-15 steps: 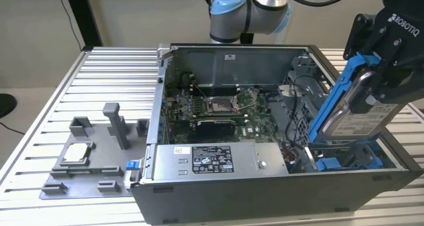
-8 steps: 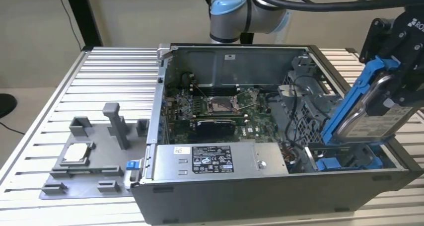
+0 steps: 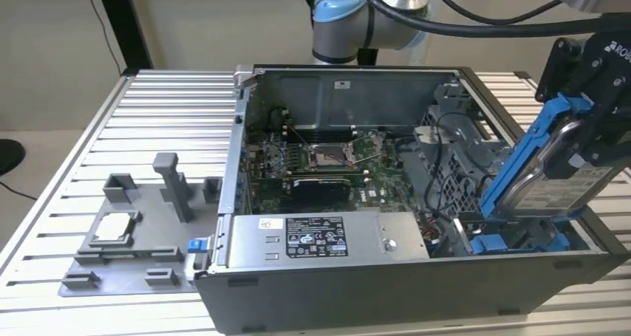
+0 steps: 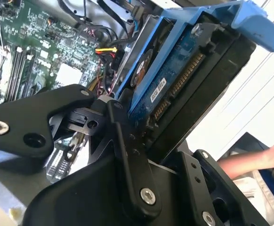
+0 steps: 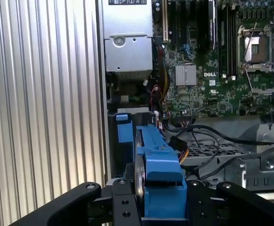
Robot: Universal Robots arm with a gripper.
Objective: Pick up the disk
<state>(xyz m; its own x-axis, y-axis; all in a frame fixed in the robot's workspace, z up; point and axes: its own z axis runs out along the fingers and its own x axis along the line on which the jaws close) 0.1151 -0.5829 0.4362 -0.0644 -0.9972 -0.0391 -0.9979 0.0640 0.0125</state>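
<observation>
The disk [image 3: 564, 190], a silver-grey drive in a bright blue carrier, stands steeply tilted above the right end of the open computer case [image 3: 394, 292]. Its lower end is down by the blue drive bay [image 3: 513, 241]. My gripper [image 3: 589, 145] is shut on the disk's upper part. In the second wrist view the disk's blue circuit-board side [image 4: 174, 77] runs between the black fingers [image 4: 120, 136]. In the first wrist view the blue carrier's edge [image 5: 159, 172] sits between the two fingers [image 5: 122, 207].
Inside the case lie the motherboard [image 3: 315, 162] and a grey power-supply box [image 3: 326, 236]. A grey fixture tray [image 3: 128, 277] holding a small silver chip [image 3: 114, 227] sits on the slatted table [image 3: 158, 122] at the exterior view's left. A person's hand [image 4: 264, 157] shows beyond the case.
</observation>
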